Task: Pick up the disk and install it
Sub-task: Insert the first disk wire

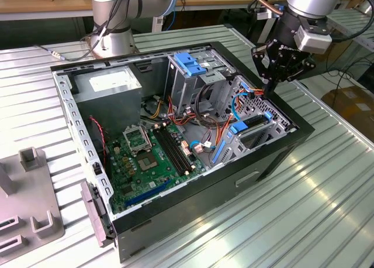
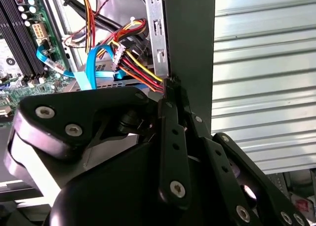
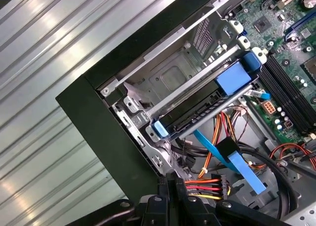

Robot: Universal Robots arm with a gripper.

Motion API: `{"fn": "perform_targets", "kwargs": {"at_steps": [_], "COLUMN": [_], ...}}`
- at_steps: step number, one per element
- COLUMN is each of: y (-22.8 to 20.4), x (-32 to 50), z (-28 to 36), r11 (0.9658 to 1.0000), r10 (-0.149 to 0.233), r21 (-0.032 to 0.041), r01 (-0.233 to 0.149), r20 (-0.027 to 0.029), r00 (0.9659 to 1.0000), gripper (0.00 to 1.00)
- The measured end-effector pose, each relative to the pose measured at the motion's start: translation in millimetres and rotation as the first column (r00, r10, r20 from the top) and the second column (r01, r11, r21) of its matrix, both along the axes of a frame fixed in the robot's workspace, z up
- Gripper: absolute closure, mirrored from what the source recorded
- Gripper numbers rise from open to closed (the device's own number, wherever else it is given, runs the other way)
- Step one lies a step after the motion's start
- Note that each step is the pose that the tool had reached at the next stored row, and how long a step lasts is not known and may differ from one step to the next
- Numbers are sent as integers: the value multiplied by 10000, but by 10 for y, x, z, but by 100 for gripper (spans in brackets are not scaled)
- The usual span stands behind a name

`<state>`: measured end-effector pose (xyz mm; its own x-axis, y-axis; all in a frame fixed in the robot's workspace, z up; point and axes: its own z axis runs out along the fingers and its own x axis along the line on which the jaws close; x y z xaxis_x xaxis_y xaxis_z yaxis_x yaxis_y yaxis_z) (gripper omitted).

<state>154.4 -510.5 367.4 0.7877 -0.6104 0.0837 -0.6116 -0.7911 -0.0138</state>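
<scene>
Robot arm (image 1: 312, 4) entering at 1 o'clock in the exterior view, wrist pitched steeply downward. Black gripper (image 1: 270, 88) hangs below it, fingers pointing toward 6 o'clock, drawn together to a narrow tip; linkage bars converge in both wrist views.

Silver-grey arm (image 1: 310, 2), dark joint rings; black end effector (image 1: 270, 88), silver screws (image 2: 177, 188).

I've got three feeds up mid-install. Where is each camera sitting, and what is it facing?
Exterior view: off the arm, above the open computer case; shows arm and claw.
Second wrist view: on the arm, looking past the claw's black links at the cables.
First wrist view: on the arm, facing the disk in its bay.
Both wrist views share the red-yellow cables.
</scene>
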Motion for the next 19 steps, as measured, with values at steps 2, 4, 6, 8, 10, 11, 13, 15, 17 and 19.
{"fn": "perform_targets", "kwargs": {"at_steps": [2, 4, 6, 8, 10, 11, 13, 15, 17, 19], "y": [0, 0, 0, 0, 0, 0, 0, 0, 1, 1], "x": [-11, -39, -52, -53, -54, -55, -63, -64, -76, -96], "z": [-1, -1, -1, -1, -2, -2, -2, -2, -2, -2], "r11": [9998, 9997, 9997, 9982, 9963, 9954, 9934, 9933, 9932, 9932], "r10": [-202, -241, -252, -600, -858, -959, -1143, -1160, -1163, -1161], "r21": [1, 0, 2, 0, 2, 1, 1, 1, 0, 1], "r01": [202, 241, 252, 600, 858, 959, 1143, 1160, 1163, 1161], "r20": [0, -1, 0, 0, 0, 0, 0, 0, 0, -1], "r00": [9998, 9997, 9997, 9982, 9963, 9954, 9934, 9933, 9932, 9932], "gripper": [83, 83, 83, 83, 83, 83, 83, 83, 83, 83]}}
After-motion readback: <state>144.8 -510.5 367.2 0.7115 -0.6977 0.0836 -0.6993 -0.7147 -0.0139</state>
